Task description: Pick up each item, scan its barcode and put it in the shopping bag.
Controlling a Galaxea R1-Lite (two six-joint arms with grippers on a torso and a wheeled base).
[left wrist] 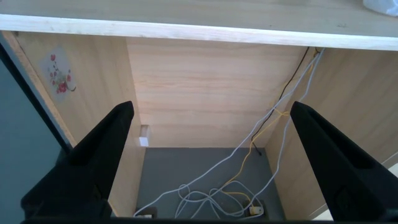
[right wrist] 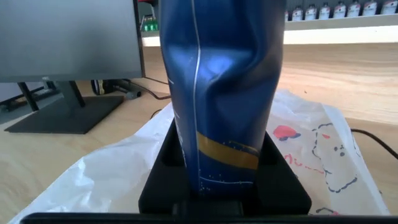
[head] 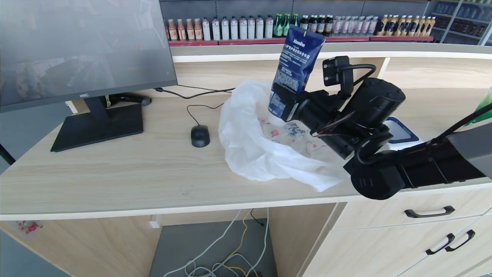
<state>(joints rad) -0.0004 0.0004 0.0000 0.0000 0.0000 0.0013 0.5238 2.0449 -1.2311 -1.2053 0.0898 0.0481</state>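
My right gripper (head: 285,103) is shut on the lower end of a blue pouch (head: 295,63), which stands upright above the open white shopping bag (head: 256,142) on the counter. The right wrist view has the blue pouch (right wrist: 222,93) squeezed between the black fingers (right wrist: 163,165), with the shopping bag (right wrist: 323,146) spread beneath it. My left gripper (left wrist: 211,158) is open in front of the counter, higher than its top, facing the knee space with cables, and holds nothing.
A monitor (head: 82,46) on its stand fills the counter's left side, and a black mouse (head: 200,135) lies just left of the bag. A blue-rimmed item (head: 399,131) lies behind my right arm. Drawers (head: 428,212) are below right.
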